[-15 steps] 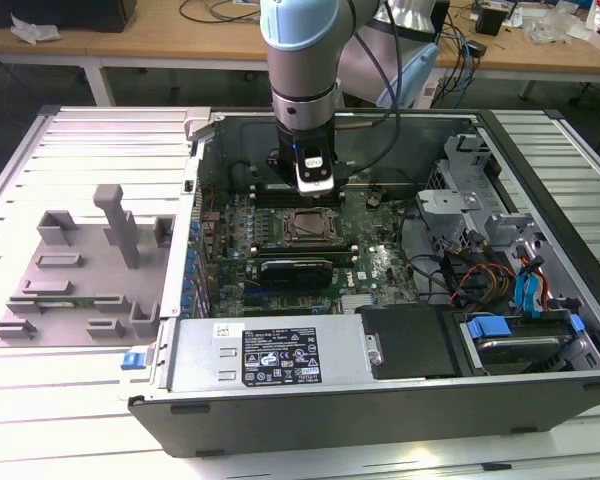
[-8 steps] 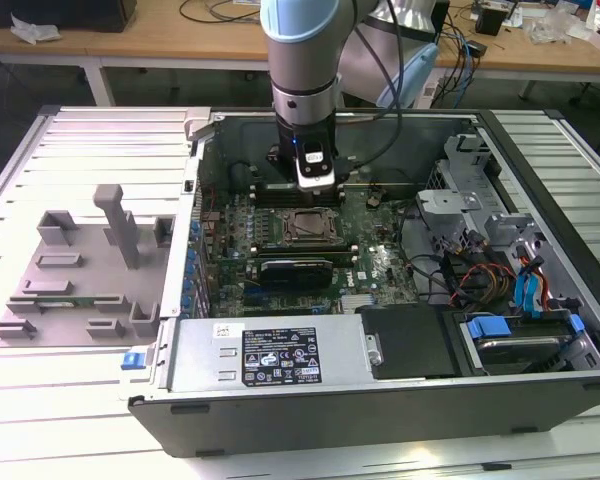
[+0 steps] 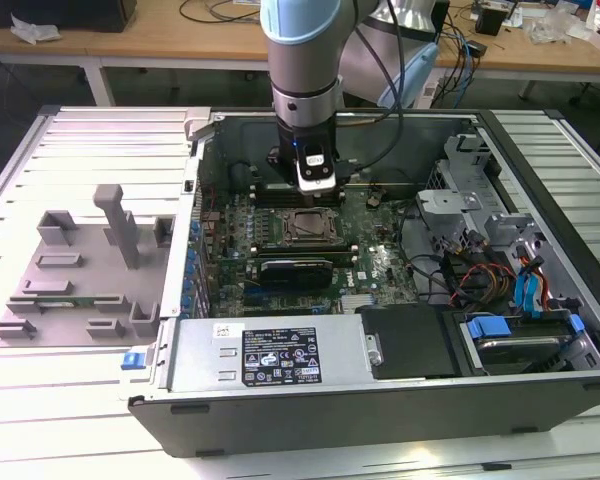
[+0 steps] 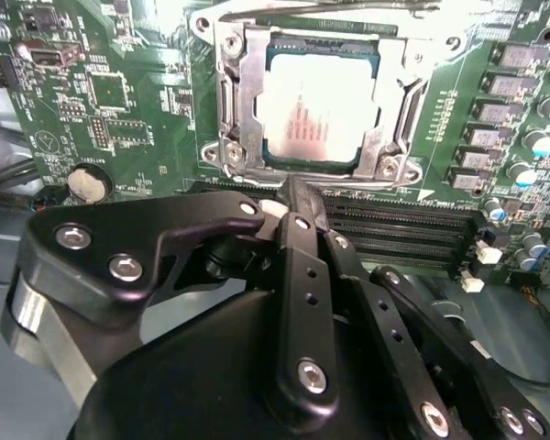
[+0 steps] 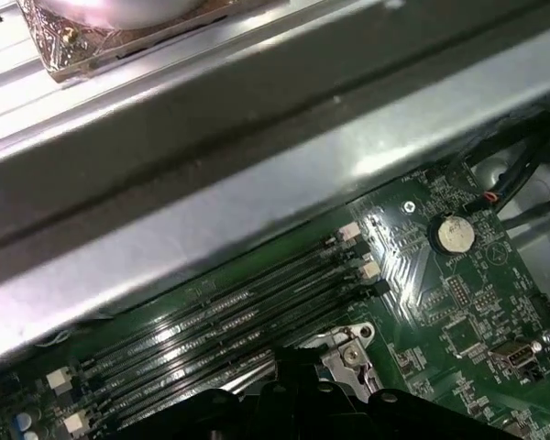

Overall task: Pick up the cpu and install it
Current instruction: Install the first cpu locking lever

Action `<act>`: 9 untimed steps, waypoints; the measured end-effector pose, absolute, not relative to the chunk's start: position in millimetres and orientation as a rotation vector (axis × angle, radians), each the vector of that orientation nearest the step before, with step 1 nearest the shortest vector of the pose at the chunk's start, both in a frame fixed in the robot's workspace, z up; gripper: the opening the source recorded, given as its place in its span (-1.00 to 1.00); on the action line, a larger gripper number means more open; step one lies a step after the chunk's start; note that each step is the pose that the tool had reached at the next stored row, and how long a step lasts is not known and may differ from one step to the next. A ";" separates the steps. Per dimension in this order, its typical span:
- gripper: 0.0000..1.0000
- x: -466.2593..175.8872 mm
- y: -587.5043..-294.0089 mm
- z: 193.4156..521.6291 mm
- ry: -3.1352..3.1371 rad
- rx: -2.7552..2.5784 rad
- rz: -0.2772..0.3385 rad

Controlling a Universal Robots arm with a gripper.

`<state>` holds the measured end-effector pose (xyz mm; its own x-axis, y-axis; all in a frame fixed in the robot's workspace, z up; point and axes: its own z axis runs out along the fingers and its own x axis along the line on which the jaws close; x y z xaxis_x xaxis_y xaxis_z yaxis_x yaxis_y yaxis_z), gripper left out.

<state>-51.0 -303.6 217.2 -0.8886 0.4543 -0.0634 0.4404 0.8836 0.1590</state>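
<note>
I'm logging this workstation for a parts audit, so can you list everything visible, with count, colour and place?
cpu: one, silvery-grey, lying in the socket on the motherboard, in the second wrist view.
socket: one, dark with a metal frame, mid motherboard.
motherboard: one, green, on the floor of the case.
memory slots: several, black, in a row beside the socket.
coin cell: one, silver, on the board.
computer case: one, dark grey, open, centre of the table.
grey tray: one, with grey blocks, at the exterior view's left of the case.
table: one, pale slatted metal, under everything.
drive latches: several, blue, at the exterior view's right of the case.
gripper: one, black, fingers together, just short of the socket, holding nothing.
</note>
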 end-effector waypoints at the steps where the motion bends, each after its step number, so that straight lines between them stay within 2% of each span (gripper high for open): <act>1: -0.79 -51.0 -304.8 217.2 2.953 0.703 0.214; 9: -0.79 -51.0 -315.7 217.2 2.953 0.703 0.214</act>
